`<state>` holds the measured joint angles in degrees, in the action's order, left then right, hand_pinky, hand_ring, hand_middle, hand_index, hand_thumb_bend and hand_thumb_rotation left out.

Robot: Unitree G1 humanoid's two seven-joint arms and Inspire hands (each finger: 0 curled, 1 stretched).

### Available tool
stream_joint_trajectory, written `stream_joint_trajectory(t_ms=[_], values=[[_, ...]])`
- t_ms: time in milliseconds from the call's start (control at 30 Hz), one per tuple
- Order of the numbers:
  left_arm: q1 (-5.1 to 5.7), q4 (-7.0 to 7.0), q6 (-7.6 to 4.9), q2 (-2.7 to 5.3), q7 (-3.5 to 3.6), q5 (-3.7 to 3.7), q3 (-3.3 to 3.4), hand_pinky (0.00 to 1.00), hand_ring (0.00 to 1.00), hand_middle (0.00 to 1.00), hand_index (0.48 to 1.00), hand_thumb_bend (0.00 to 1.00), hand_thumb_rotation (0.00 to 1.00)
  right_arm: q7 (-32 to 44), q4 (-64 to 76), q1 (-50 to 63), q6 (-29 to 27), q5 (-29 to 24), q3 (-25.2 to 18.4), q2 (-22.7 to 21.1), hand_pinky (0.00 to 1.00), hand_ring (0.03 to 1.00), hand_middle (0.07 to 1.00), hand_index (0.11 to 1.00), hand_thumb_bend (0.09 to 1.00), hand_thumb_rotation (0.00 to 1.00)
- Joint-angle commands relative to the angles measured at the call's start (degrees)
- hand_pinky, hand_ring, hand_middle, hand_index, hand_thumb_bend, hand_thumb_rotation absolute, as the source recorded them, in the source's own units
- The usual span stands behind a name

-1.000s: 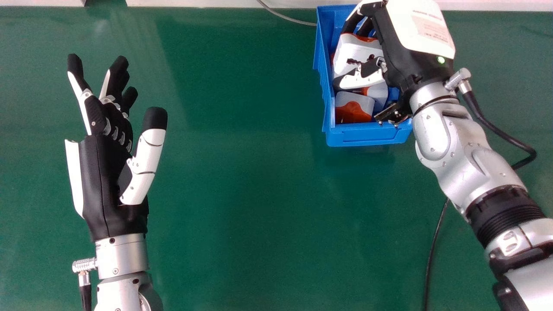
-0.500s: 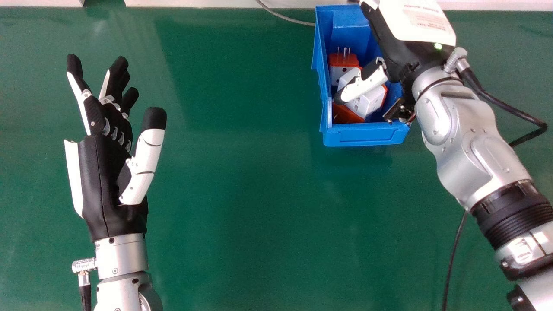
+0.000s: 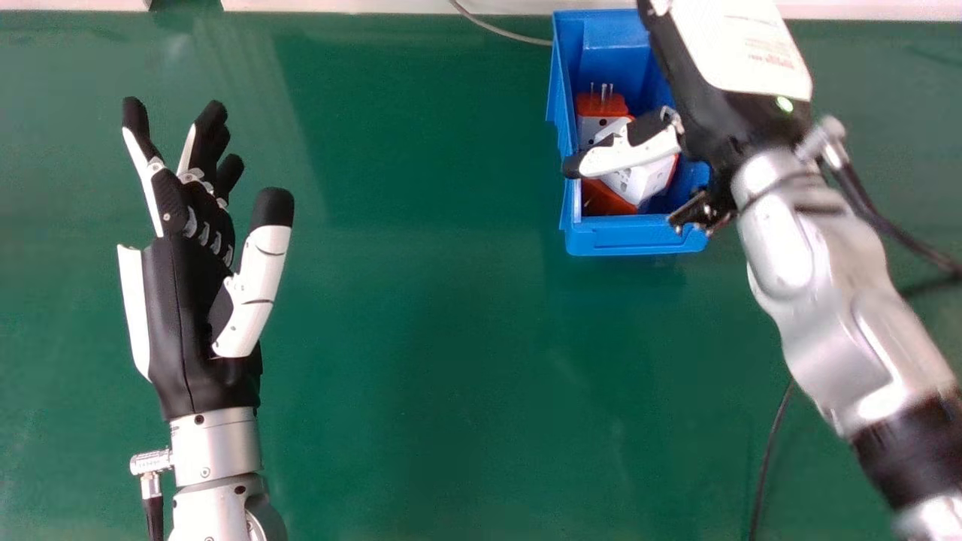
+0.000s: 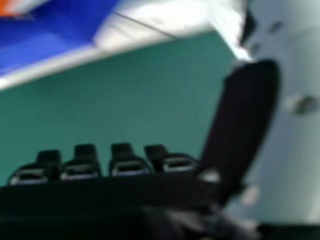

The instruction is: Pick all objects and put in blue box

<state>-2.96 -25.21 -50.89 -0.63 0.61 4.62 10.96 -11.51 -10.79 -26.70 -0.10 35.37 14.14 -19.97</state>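
White-and-orange plug adapters lay heaped in the blue box, and the head view had just caught the drop! A second earlier one sat in the grasp of the right robot hand; now that grasp had come apart, the thumb stretching out over the near end of the box and across its left wall. Down below, one adapter stood with its pins up, a white one leaned tilted beside it, and the hand had risen a little, arm and all. Off to the left, the left robot hand idled over the green surface, fingers relaxed, gripping nothing.

Over to the right hand view: fingertips and thumb well apart, nothing clamped between, blue plastic and a patch of orange beyond. That looked like a delivery made, the job probably near its finish, with a clean lift-away next; a trailing thumb could yet have snagged the wall.
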Motion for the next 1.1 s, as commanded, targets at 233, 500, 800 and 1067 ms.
stream_joint_trajectory(t_ms=[233,500,800,1067], values=[[-0.37,0.26,-1.33,-0.08,0.91,1.0,-0.35,0.92,0.94,0.92,0.917,0.67,0.58,-9.2,1.5,22.5,-25.6,-22.4,-8.5,15.0,0.8,0.903,0.96,0.997,0.707,0.75],[-0.72,-0.44,-1.16,-0.15,0.67,0.48,-0.54,0.93,0.94,0.92,0.917,0.68,0.59,-6.2,-0.1,25.7,-31.4,-30.0,-12.1,20.7,0.87,0.916,0.971,1.0,0.639,0.98],[-0.54,-0.26,-1.75,-0.42,0.72,0.52,-0.43,0.92,0.95,0.93,0.922,0.67,0.59,-5.6,0.8,26.8,-30.6,-28.3,-13.0,22.0,0.86,0.91,0.966,0.999,0.63,0.97],[-0.25,-0.01,-1.53,-0.47,1.1,1.08,-0.47,0.92,0.94,0.92,0.917,0.68,0.59,-5.6,1.4,26.9,-30.3,-28.2,-14.1,23.1,0.83,0.905,0.958,0.986,0.643,0.95]])
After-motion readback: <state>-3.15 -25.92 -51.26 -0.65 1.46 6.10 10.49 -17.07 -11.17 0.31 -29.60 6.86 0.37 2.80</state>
